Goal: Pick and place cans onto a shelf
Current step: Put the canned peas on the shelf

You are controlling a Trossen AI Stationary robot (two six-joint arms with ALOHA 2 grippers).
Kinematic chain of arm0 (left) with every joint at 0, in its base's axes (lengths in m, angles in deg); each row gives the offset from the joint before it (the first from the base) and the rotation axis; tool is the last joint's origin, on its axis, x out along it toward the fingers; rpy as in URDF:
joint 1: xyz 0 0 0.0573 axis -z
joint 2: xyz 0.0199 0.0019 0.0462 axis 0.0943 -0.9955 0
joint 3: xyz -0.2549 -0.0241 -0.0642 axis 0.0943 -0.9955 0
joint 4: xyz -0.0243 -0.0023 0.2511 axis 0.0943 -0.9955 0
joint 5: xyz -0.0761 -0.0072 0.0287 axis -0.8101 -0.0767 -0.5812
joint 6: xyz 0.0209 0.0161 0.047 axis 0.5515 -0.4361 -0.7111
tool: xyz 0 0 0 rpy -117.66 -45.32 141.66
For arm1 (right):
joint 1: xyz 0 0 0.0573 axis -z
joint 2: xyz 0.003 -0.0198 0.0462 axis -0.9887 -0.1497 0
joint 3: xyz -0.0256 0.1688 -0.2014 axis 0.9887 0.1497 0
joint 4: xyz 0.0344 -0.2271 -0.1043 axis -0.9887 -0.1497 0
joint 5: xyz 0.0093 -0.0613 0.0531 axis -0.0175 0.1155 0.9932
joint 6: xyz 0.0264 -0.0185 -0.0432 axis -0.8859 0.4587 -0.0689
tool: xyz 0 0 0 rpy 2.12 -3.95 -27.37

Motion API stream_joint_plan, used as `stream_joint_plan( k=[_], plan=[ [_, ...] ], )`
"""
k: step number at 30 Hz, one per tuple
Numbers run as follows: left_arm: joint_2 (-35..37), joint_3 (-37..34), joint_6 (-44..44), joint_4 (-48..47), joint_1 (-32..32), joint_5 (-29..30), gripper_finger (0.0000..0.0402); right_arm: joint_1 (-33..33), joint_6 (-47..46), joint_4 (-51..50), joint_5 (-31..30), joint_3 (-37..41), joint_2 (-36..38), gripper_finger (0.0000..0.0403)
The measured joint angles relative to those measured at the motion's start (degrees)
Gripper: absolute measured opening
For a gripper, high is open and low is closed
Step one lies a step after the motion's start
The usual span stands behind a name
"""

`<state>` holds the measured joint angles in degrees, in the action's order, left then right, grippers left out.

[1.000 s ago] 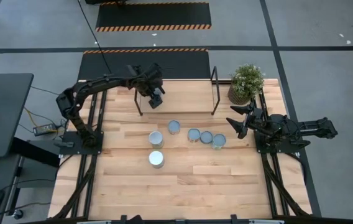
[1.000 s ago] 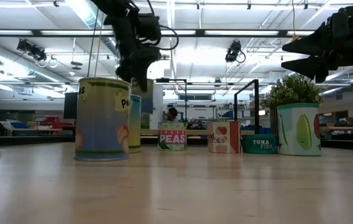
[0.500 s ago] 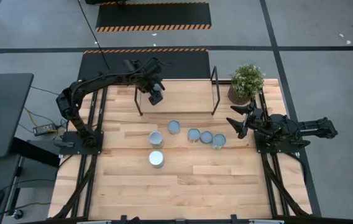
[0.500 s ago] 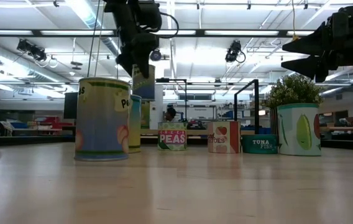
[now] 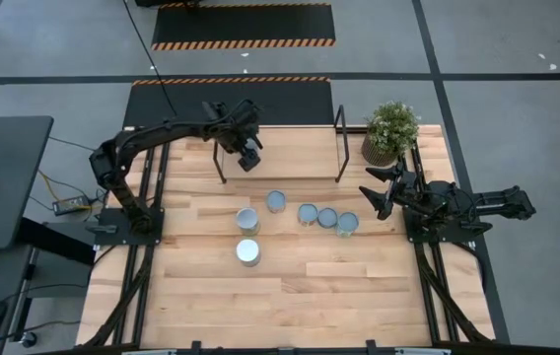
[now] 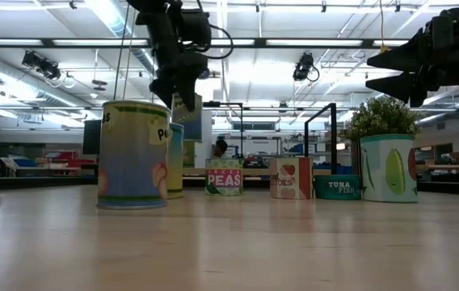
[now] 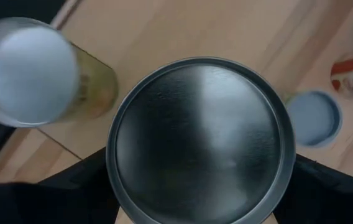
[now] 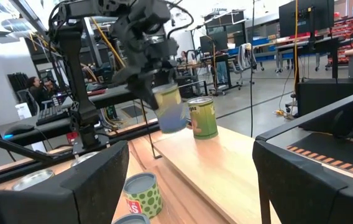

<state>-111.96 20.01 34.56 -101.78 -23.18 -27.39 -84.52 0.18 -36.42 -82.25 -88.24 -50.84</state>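
Note:
My left gripper point(image 5: 249, 156) is over the shelf's left part point(image 5: 290, 155) at the table's far side, shut on a can point(image 7: 201, 140) whose round metal end fills the left wrist view. A green-labelled can point(image 8: 202, 118) stands upright on the shelf board beside it. Several more cans point(image 5: 308, 214) stand on their bases on the tabletop in front of the shelf. My right gripper point(image 5: 379, 192) waits open at the table's right side, touching nothing. My left gripper pinches the can by its side wall point(image 7: 111, 171), one finger point(image 7: 83, 186) on each side, just under the top rim. The fingers slant down from above. In the right wrist view the can point(image 8: 169, 107) hangs tilted below them, clear of the shelf board.
Thin black posts point(image 5: 219, 158) point(image 5: 340, 146) frame the shelf. A potted plant point(image 5: 390, 130) stands at the far right corner, close to my right arm. Bare tabletop point(image 5: 290, 296) lies toward the near edge.
My left gripper has drifted a little toward the far edge and then back, staying over the shelf's left part. The can has stayed in its hold, clear of the board.

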Motion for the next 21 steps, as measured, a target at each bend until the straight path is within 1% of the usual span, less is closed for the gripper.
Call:
stream_joint_plan(
  k=[4, 8, 12, 14, 17, 21],
  plan=[
    [-0.4, -2.4, -0.9, 0.6, 0.4, 0.4, 0.0318, 0.0, 0.0, 0.0, 0.0, 0.0, 0.0, 0.0349],
    [-0.4, -4.0, -4.3, 1.7, 1.4, 0.7, 0.0318, 0.0, 0.0, 0.0, 0.0, 0.0, 0.0, 0.0349],
    [-0.3, -5.5, -11.2, 2.7, 2.8, 0.5, 0.0318, 0.0, 0.0, 0.0, 0.0, 0.0, 0.0, 0.0349],
    [-0.4, -6.6, -14.6, 2.5, 3.2, 1.5, 0.0318, 0.0, 0.0, 0.0, 0.0, 0.0, 0.0, 0.0349],
    [-0.3, -8.4, -16.1, 4.7, 3.2, 3.6, 0.0318, 0.0, 0.0, 0.0, 0.0, 0.0, 0.0, 0.0349],
    [-0.4, -10.2, -16.1, 6.5, 2.3, 3.6, 0.0318, 0.0, 0.0, 0.0, 0.0, 0.0, 0.0, 0.0349]
  ],
)
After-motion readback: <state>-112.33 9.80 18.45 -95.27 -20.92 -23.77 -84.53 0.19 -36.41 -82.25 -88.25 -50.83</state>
